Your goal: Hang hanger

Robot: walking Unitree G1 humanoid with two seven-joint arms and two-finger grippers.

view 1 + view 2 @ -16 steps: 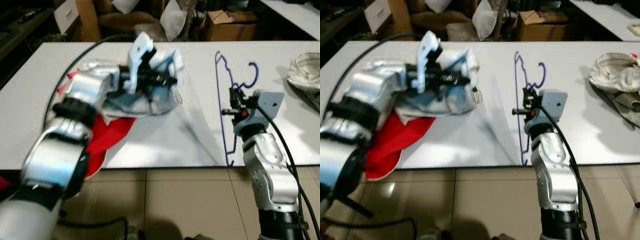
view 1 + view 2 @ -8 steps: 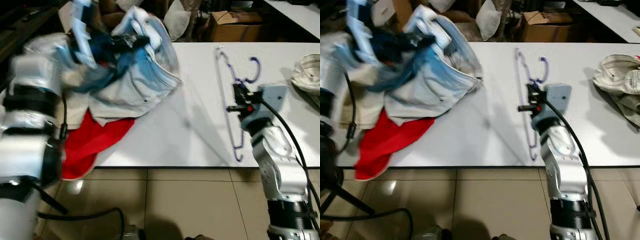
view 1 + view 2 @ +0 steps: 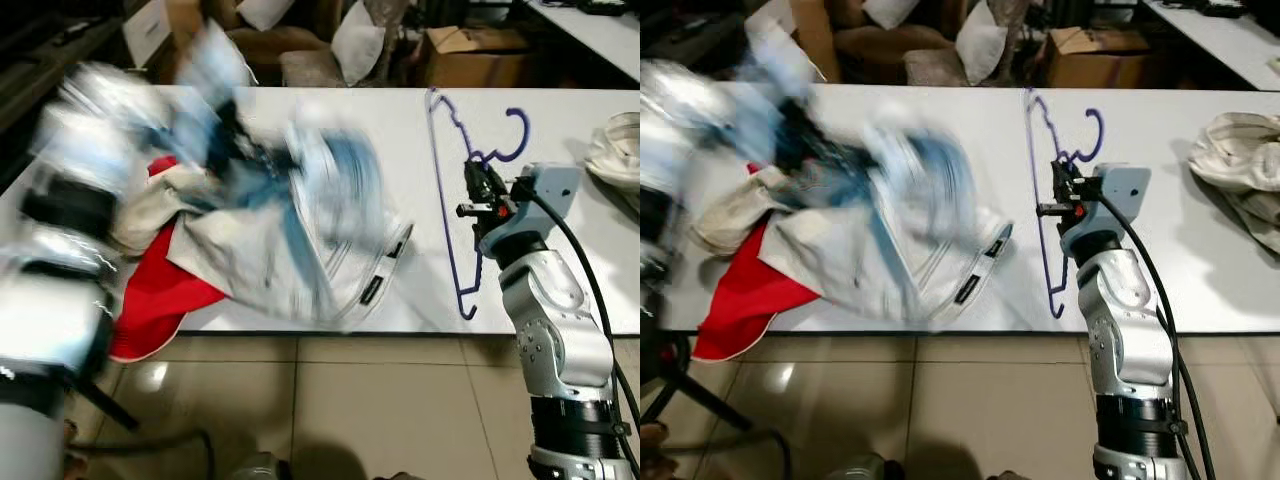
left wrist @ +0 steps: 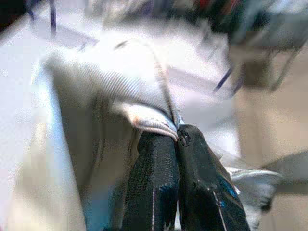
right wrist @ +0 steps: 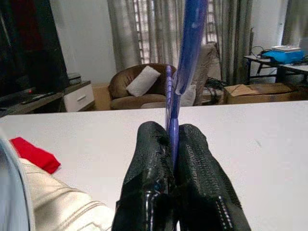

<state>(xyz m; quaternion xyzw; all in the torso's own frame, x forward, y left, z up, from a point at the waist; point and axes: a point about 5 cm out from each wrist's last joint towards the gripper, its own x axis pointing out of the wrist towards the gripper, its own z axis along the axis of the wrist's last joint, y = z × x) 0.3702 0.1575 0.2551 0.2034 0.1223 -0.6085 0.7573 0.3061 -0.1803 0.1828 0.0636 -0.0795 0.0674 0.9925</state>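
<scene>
A blue wire hanger (image 3: 446, 205) stands tilted over the white table (image 3: 400, 130), hook end toward the far side. My right gripper (image 3: 478, 190) is shut on its wire, and the thin blue rod (image 5: 190, 48) runs between the pressed fingers (image 5: 149, 159). A pale blue and white garment (image 3: 315, 235) is blurred by motion and spread across the table's left half to the front edge. My left gripper (image 4: 175, 132) is shut on a fold of this garment (image 4: 110, 96). The left arm itself is a blur at the far left.
A red cloth (image 3: 160, 290) lies under the garment and hangs over the table's front left edge. A beige bundle of cloth (image 3: 618, 150) sits at the right edge. Behind the table are a cardboard box (image 3: 465, 55) and a sofa with pillows (image 3: 355, 40). Tiled floor lies in front.
My left arm has moved the garment a short way over the table. The right gripper keeps the hanger in about the same place.
</scene>
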